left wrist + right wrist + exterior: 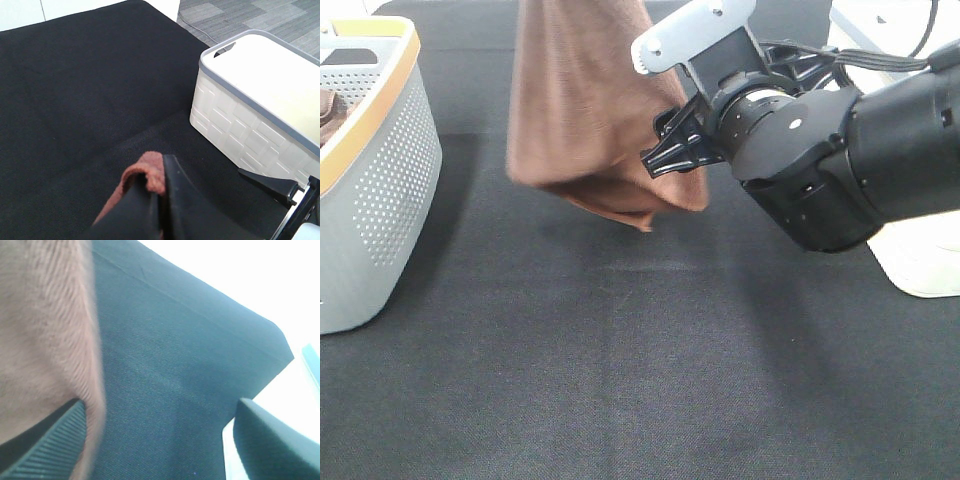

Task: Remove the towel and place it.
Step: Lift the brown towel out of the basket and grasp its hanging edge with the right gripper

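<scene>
The reddish-brown towel (580, 110) hangs in the air above the black table, and its top runs out of the exterior view. In the left wrist view my left gripper (160, 172) is shut on a bunched fold of the towel (150, 175). My right gripper (672, 148) is open at the towel's lower right edge. In the right wrist view the towel (40, 330) hangs against one ribbed finger (50, 445). The other finger (270, 440) stands apart, with only table between them.
A grey perforated basket (380, 200) with an orange rim stands at the left edge, something brown inside it. A white bin (260, 105) with a grey rim stands on the right (920, 265). Black cloth covers the table (620, 370).
</scene>
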You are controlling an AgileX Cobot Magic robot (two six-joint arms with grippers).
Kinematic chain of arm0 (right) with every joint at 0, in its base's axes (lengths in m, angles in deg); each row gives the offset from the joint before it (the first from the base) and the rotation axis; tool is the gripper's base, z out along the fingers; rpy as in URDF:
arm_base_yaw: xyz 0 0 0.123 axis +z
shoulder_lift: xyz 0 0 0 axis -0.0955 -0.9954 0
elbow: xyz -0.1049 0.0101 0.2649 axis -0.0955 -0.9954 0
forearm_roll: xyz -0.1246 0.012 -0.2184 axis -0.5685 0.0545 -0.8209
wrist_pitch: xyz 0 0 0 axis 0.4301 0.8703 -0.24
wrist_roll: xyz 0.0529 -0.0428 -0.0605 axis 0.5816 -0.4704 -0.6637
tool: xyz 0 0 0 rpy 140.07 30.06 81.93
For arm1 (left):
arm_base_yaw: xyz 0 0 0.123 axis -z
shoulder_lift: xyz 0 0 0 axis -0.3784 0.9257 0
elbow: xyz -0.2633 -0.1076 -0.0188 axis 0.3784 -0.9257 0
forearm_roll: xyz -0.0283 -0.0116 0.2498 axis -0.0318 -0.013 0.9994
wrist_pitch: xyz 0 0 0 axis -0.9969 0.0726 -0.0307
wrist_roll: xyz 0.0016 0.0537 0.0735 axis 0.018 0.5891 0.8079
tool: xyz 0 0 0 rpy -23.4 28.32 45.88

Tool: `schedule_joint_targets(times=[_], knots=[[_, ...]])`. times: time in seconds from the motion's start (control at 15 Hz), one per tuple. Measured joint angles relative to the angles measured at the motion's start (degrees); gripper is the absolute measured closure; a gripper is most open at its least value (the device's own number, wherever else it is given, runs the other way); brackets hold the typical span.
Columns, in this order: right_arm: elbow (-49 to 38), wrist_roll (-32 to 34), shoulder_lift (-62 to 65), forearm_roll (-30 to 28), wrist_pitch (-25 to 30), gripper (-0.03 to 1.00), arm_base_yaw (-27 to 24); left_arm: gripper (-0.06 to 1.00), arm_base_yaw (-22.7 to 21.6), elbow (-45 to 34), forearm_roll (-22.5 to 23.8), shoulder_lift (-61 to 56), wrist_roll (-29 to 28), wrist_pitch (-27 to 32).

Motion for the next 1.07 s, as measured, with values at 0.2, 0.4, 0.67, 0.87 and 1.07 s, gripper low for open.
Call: schedule_joint_targets(times=[0.2, 0.4, 0.67, 0.87, 1.07], knots=[[0.0, 0.86, 0.0, -0.34, 0.0, 0.2, 0.0, 0.94, 0.0, 0.0, -6.93, 0.0, -0.06, 0.0], [0.0, 3.09, 0.0, -1.78, 1.43, 0.2, 0.0, 0.94, 0.0, 0.0, -13.12, 0.0, -0.06, 0.0], [0.0, 0.74, 1.72, 1.95, 2.46, 0.2, 0.0, 0.94, 0.0, 0.0, -4.47, 0.0, -1.38, -2.46], [0.06, -1.72, 5.73, 8.59, 10.83, 0.2, 0.0, 0.94, -0.06, 0.0, 0.57, 0.52, -7.79, -8.14], [0.06, -4.76, 6.93, 13.35, 21.77, 0.2, 0.0, 0.94, -0.06, 0.0, 1.09, 1.78, -8.77, -11.29]])
